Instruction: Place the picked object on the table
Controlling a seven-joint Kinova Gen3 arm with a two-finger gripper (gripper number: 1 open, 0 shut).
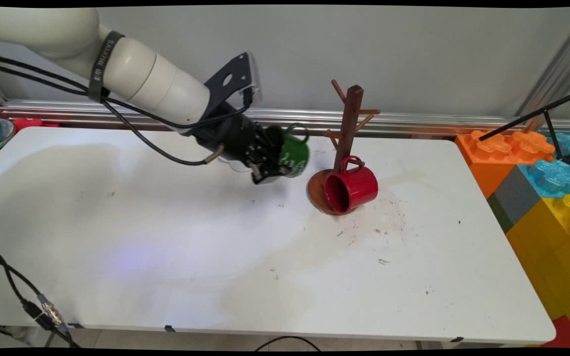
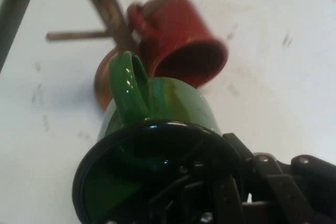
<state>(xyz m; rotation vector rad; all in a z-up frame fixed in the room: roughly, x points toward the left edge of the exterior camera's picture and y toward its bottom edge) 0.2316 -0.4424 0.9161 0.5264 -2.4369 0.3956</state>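
Two mugs are seen: the green mug [image 1: 295,154] is clamped at its rim by the gripper [image 1: 271,165], held off the table [image 1: 215,257] beside the rack [image 1: 347,133]. The hanging red mug [image 1: 352,190] could be knocked by a careless swing.

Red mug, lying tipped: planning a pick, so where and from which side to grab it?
Probably the red mug by its rim, from the near left: its mouth opens that way, while the mug tree crowds the handle on top.
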